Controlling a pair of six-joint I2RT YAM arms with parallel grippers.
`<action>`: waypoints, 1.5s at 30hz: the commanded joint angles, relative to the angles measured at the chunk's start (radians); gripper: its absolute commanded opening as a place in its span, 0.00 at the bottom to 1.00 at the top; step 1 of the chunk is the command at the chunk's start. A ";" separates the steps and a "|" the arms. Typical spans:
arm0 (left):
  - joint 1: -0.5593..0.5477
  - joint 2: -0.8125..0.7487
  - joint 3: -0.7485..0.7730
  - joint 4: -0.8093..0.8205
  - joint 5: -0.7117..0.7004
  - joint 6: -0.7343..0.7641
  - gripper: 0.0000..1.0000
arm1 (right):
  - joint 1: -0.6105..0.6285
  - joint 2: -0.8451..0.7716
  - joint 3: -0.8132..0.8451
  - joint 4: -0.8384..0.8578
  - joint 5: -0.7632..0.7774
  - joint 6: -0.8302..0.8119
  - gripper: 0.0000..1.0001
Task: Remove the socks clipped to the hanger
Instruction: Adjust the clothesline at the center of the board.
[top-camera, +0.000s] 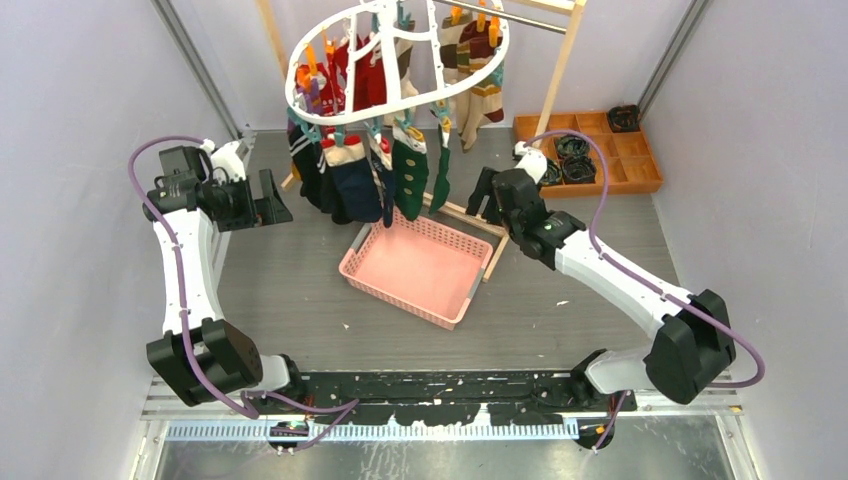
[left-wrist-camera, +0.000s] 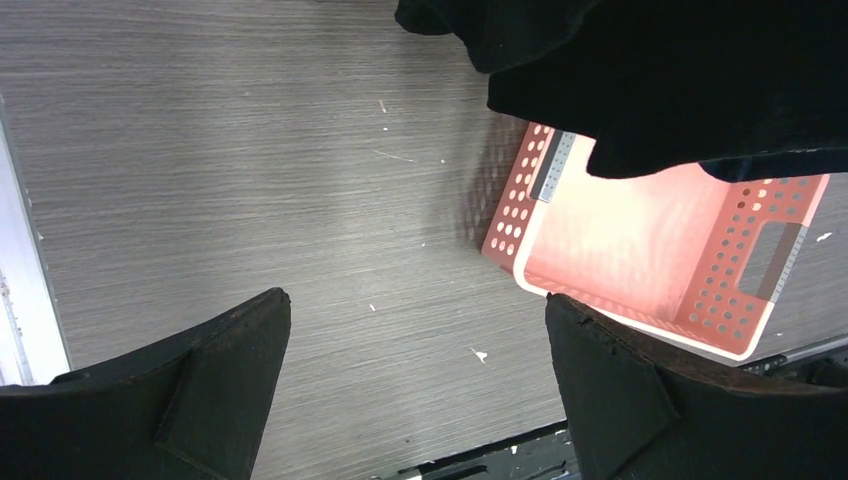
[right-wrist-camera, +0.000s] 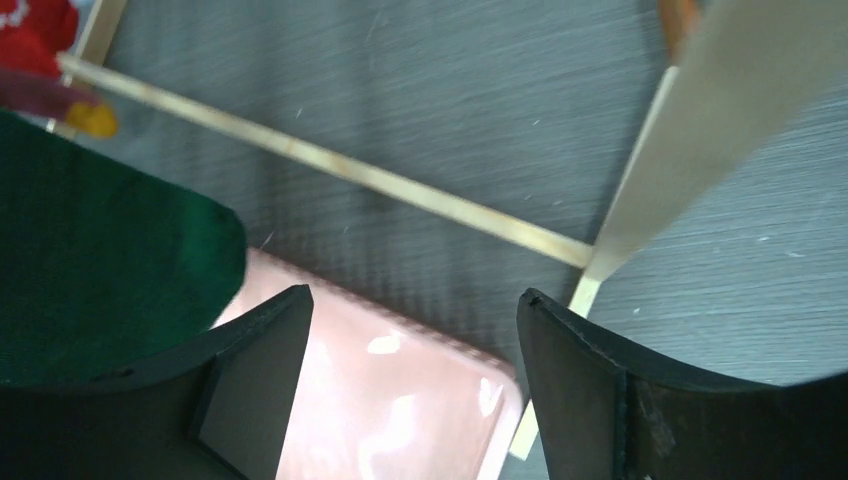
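White plastic forms the oval hanger (top-camera: 420, 100), which is suspended above the far side of the table beside a wooden rack (top-camera: 565, 60). The socks (top-camera: 350, 175) are clipped around its rim, with the navy and green ones dangling over the far edge of a pink basket (top-camera: 395, 297). The left gripper (top-camera: 272, 198) is held just left of the dark socks and the right gripper (top-camera: 483, 195) just right of a green sock (top-camera: 408, 175), each with its fingers spread apart and nothing held between them.
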 joint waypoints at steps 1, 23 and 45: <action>0.008 0.004 0.047 0.018 -0.028 -0.002 1.00 | -0.064 -0.052 0.013 0.059 0.145 0.030 0.79; -0.040 0.400 0.368 0.493 -0.149 -0.415 1.00 | -0.048 -0.061 -0.025 0.136 0.427 0.016 0.79; -0.183 0.771 0.736 0.773 0.083 -0.543 1.00 | -0.301 -0.206 -0.154 0.072 0.111 0.023 0.43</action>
